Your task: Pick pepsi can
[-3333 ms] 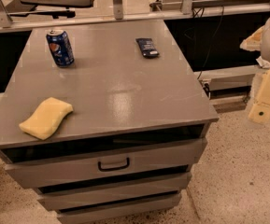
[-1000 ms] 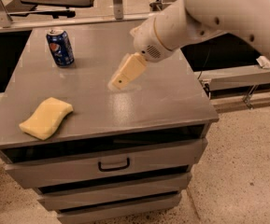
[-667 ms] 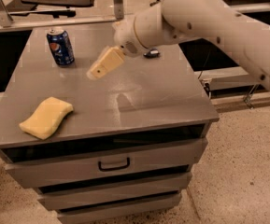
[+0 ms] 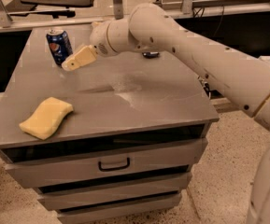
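Note:
The pepsi can (image 4: 59, 46), blue with a silver top, stands upright at the back left of the grey cabinet top (image 4: 144, 97). My gripper (image 4: 72, 64) reaches in from the right on a long white arm. It hangs a hand's width above the surface, right beside the can's lower right side, and does not hold it.
A yellow sponge (image 4: 46, 117) lies at the front left of the top. A flat dark packet (image 4: 151, 55) is mostly hidden behind my arm at the back. The cabinet has drawers with a handle (image 4: 114, 164) below. Shelving and a wall run behind.
My arm has swung in from the right, across the cabinet top, and leftward to the can. The can and the sponge have not moved.

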Tool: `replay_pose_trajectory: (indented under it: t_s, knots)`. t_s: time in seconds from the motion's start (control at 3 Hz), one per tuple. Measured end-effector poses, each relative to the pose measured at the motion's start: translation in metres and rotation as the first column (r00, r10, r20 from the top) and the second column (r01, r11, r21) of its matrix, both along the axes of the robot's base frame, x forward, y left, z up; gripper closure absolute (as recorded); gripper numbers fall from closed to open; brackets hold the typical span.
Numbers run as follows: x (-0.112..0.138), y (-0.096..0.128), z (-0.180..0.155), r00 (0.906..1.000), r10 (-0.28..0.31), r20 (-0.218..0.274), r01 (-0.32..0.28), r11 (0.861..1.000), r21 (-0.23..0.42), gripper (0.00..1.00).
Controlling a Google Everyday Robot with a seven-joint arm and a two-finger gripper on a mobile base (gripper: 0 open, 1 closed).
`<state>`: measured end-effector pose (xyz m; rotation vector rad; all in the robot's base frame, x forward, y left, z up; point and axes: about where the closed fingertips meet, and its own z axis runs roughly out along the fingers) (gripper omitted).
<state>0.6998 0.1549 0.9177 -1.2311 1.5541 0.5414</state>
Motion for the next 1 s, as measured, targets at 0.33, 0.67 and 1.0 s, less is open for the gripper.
replay_pose_trajectory:
  t_s: [0.33, 0.67, 1.0]
  knots:
    - [0.024, 0.033, -0.007, 0.9998, 0.02, -0.006, -0.02, 0.997, 0.079, 0.0]
    - [0.043, 0.063, -0.013, 0.9987, 0.05, -0.007, -0.048, 0.991, 0.126, 0.0]
    - [0.05, 0.089, -0.019, 0.9947, 0.101, -0.021, -0.096, 0.982, 0.16, 0.15]
